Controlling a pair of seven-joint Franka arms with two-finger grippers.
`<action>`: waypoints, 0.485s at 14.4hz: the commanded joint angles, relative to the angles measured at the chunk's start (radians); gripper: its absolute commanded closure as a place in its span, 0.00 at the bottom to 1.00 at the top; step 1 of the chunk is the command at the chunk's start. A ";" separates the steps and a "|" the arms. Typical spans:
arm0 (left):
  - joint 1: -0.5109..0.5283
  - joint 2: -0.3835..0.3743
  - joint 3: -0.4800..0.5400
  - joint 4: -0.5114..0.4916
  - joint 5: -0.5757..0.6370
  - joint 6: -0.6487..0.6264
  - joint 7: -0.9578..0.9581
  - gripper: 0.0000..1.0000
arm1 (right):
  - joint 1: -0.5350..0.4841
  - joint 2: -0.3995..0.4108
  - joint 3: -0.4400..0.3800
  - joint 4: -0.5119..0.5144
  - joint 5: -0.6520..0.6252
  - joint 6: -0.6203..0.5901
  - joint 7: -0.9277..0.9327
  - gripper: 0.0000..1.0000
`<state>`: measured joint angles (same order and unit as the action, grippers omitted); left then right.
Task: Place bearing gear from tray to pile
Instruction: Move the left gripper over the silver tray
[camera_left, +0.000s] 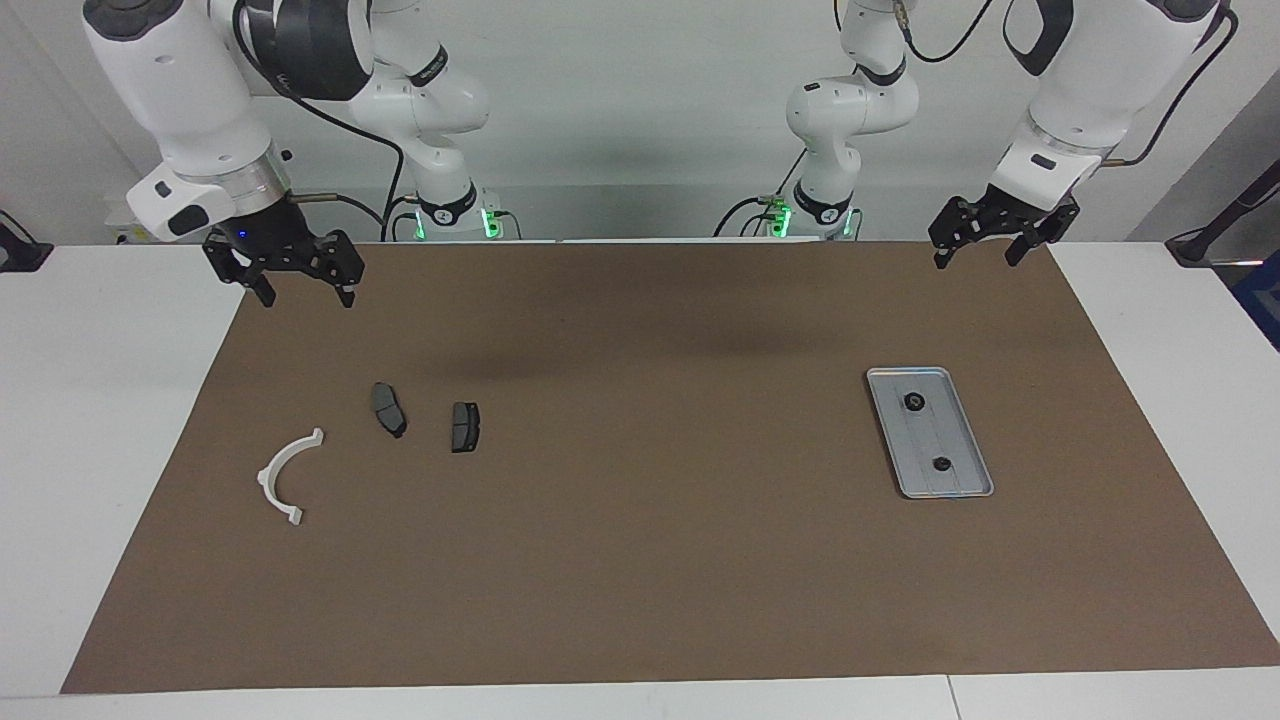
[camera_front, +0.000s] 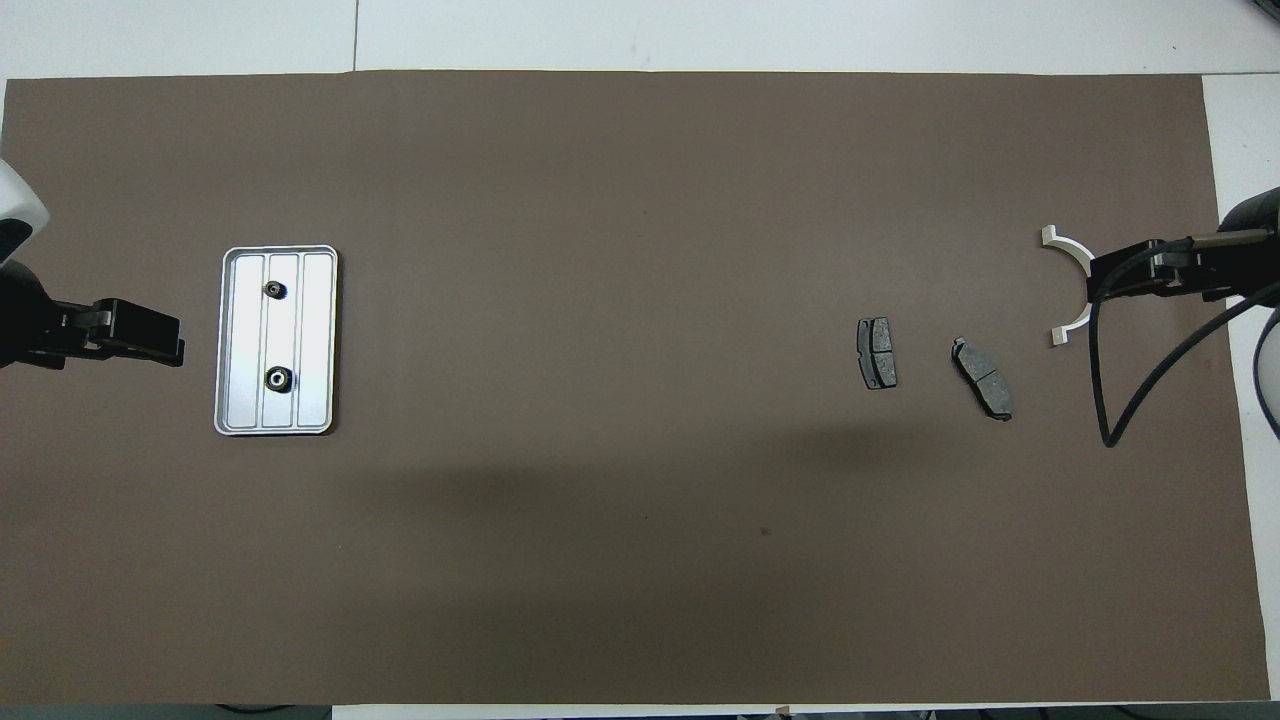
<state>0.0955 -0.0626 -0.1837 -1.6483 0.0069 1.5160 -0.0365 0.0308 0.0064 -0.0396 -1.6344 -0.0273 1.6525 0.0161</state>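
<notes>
We are hovering both wide-open, empty grippers, left gripper (camera_left: 977, 245) and right gripper (camera_left: 297, 281); next we are reaching for a bearing gear (camera_left: 913, 401) in the tray (camera_left: 975, 455).

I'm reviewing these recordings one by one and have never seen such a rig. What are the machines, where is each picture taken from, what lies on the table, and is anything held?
Two white robot arms stand at a table covered by a brown mat. One picture looks at them from across the table; the other looks steeply down from above their own end.

The left gripper hangs open in the air near the mat's edge at its arm's end, empty. The right gripper hangs open at the other end, also empty.

A metal tray holds two small dark bearing gears, one nearer the robots, one farther. At the right arm's end lie a white arc bracket and two brake-pad pieces, all apart.
</notes>
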 joint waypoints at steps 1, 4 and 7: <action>0.004 -0.039 0.001 -0.039 -0.008 0.006 0.006 0.00 | -0.011 -0.023 0.004 -0.025 0.007 0.006 -0.021 0.00; 0.006 -0.086 0.001 -0.173 -0.008 0.177 0.007 0.00 | -0.011 -0.025 0.004 -0.027 0.007 -0.005 -0.021 0.00; 0.006 -0.166 0.001 -0.353 -0.008 0.324 0.007 0.00 | -0.011 -0.023 0.004 -0.024 0.007 -0.013 -0.021 0.00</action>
<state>0.0957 -0.1202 -0.1835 -1.8286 0.0069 1.7303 -0.0365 0.0309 0.0064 -0.0396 -1.6345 -0.0273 1.6463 0.0161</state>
